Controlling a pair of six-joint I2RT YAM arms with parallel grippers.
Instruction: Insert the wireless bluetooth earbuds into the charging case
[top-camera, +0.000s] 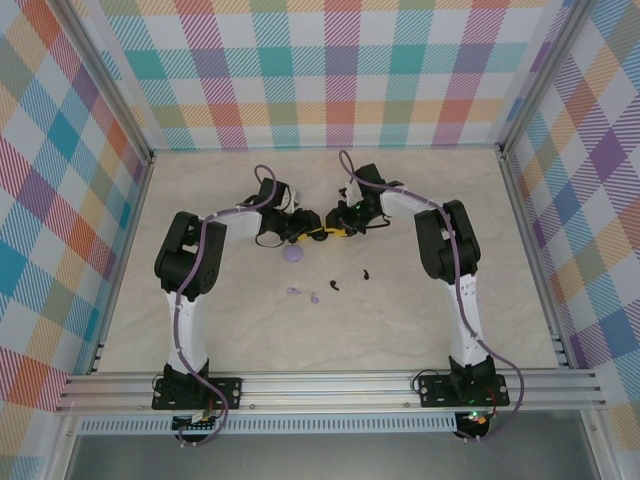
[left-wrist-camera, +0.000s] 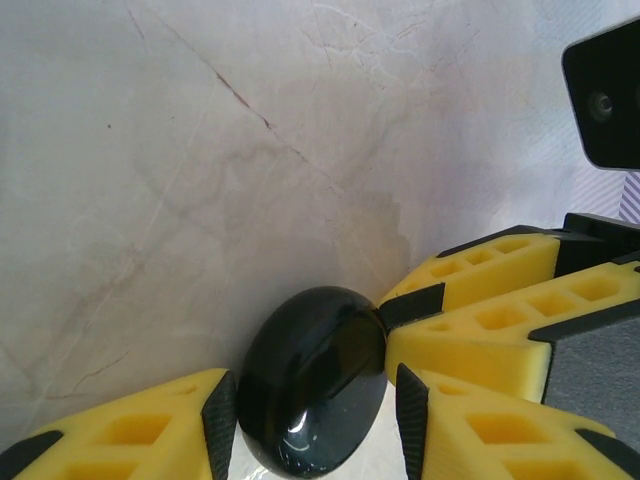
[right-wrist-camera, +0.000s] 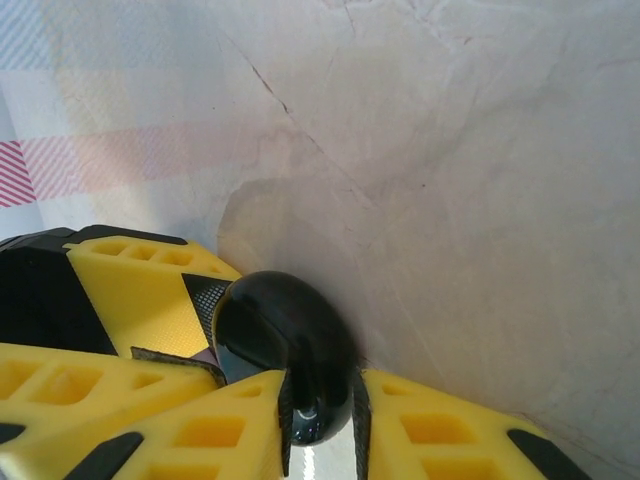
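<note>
1. The pale marbled table (top-camera: 430, 320) carries both arms, which bend inward so that their jaws meet nose to nose.
2. Our left gripper (left-wrist-camera: 312, 415) has its jaws parted to the width of the black case (left-wrist-camera: 315, 370), with the case loosely between the pads.
3. Our right gripper (right-wrist-camera: 322, 418) comes in from the opposite side. Its jaws are nearly closed and pinch a thin edge of the same case. The lid is closed.
4. The lavender case (top-camera: 293, 254) lies flat just on the base side of the left jaws, apart from them.
5. Farther toward the bases than both jaws, loose on the table, lie a lavender earbud (top-camera: 293, 291), a second lavender earbud (top-camera: 314, 297), a black earbud (top-camera: 334, 285) and a second black earbud (top-camera: 365, 272).
</note>
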